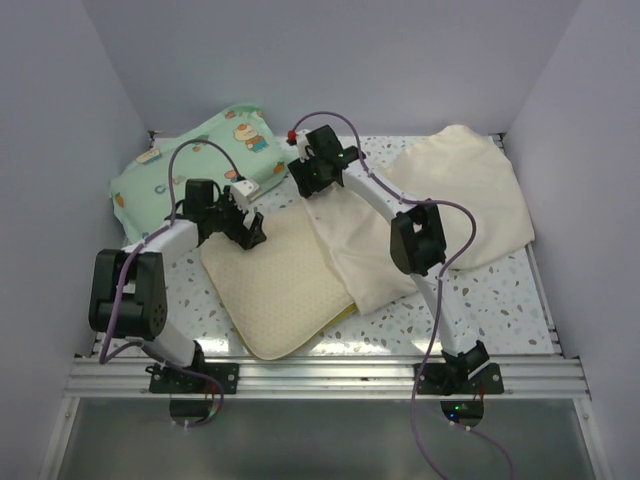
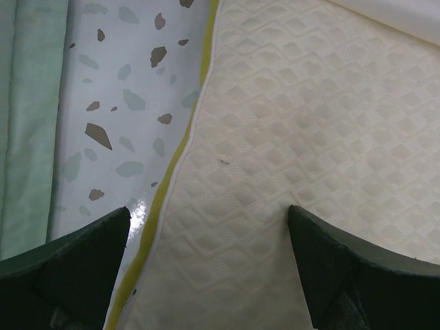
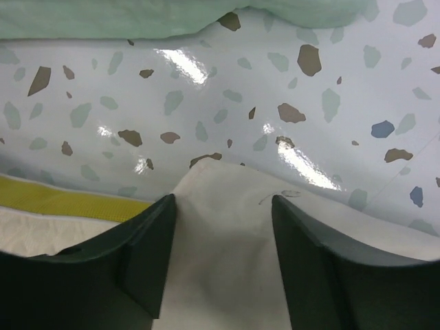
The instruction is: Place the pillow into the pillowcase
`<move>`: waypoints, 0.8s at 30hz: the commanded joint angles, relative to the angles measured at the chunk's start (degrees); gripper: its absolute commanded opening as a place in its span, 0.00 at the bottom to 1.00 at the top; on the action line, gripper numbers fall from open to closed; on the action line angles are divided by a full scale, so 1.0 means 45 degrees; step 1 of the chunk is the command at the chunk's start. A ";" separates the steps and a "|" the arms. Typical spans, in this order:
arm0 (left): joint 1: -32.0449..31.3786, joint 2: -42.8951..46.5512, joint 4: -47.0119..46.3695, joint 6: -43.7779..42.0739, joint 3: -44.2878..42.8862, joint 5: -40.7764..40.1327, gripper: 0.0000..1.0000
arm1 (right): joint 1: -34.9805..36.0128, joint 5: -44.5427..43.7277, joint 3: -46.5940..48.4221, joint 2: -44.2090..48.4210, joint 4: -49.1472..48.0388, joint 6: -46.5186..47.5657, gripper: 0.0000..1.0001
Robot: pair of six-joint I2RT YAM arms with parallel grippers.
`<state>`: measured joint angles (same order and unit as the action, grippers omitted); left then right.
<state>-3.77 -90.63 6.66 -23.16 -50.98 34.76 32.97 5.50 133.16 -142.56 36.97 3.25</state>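
The quilted cream pillow (image 1: 275, 290) with an olive-yellow edge lies flat at the front centre. The plain cream pillowcase (image 1: 460, 190) is spread from the back right toward the centre, and its left part overlaps the pillow's right side. My left gripper (image 1: 250, 232) is open just above the pillow's far left corner. In the left wrist view the jaws (image 2: 210, 220) straddle the pillow (image 2: 289, 137) and its yellow edge (image 2: 155, 213). My right gripper (image 1: 303, 180) is open at the pillowcase's far left corner. In the right wrist view it (image 3: 223, 199) has that corner (image 3: 227, 234) lying between the fingers.
A mint-green cartoon-print pillow (image 1: 200, 160) lies at the back left, close behind both grippers; it shows in the left wrist view (image 2: 27, 103) and the right wrist view (image 3: 172, 14). The speckled table (image 1: 500, 300) is walled on three sides.
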 commanded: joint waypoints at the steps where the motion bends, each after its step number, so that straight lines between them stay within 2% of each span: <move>1: 0.0057 -0.0191 -0.0640 -0.0186 -0.0272 0.0166 1.00 | -0.0022 0.0007 0.0447 -0.0487 0.0084 0.0352 0.58; 5: 0.0057 -0.0620 -0.0561 -0.0050 -0.0370 0.0029 1.00 | -0.0042 0.1174 0.0486 -0.0449 0.0299 0.0567 0.51; 7: 0.0057 -0.0913 -0.0445 0.0106 -0.0525 -0.0147 1.00 | -0.0003 0.1783 0.0603 -0.0448 0.0494 0.0607 0.58; 8: 0.0057 -0.1205 -0.0405 0.0165 -0.0604 -0.0166 1.00 | -0.0003 0.2076 0.0758 -0.0506 0.0592 0.0626 0.69; 9: 0.0057 -0.1285 -0.0463 0.0262 -0.0682 -0.0167 1.00 | -0.0003 0.2176 0.0779 -0.0507 0.0651 0.0588 0.76; 12: 0.0057 -0.1208 -0.0871 0.0361 -0.0488 0.0009 1.00 | -0.0003 0.2157 0.0662 -0.0468 0.0418 0.0335 0.83; 14: 0.0057 -0.1110 -0.0990 0.0361 -0.0448 -0.0029 1.00 | -0.0003 0.2157 0.0468 -0.0351 0.0165 0.0100 0.84; 17: 0.0057 -0.1091 -0.0932 0.0263 -0.0468 -0.0243 1.00 | 0.0153 0.1847 0.0854 -0.0603 0.0181 0.0235 0.78; 18: 0.0057 -0.1091 -0.0971 0.0321 -0.0468 -0.0303 1.00 | 0.0231 0.1071 0.1031 -0.0933 0.0434 0.0487 0.70; 21: 0.0057 -0.1013 -0.1087 0.0399 -0.0409 -0.0712 1.00 | 0.0271 -0.0298 0.1793 -0.1811 0.1058 0.0839 0.62; 24: 0.0057 -0.1032 -0.1108 0.0594 -0.0370 -0.0928 1.00 | 0.0290 -0.0655 0.2128 -0.2089 0.1665 0.1211 0.53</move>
<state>-3.79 -95.88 5.21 -21.37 -52.36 34.20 33.76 7.29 140.20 -149.84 39.92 6.22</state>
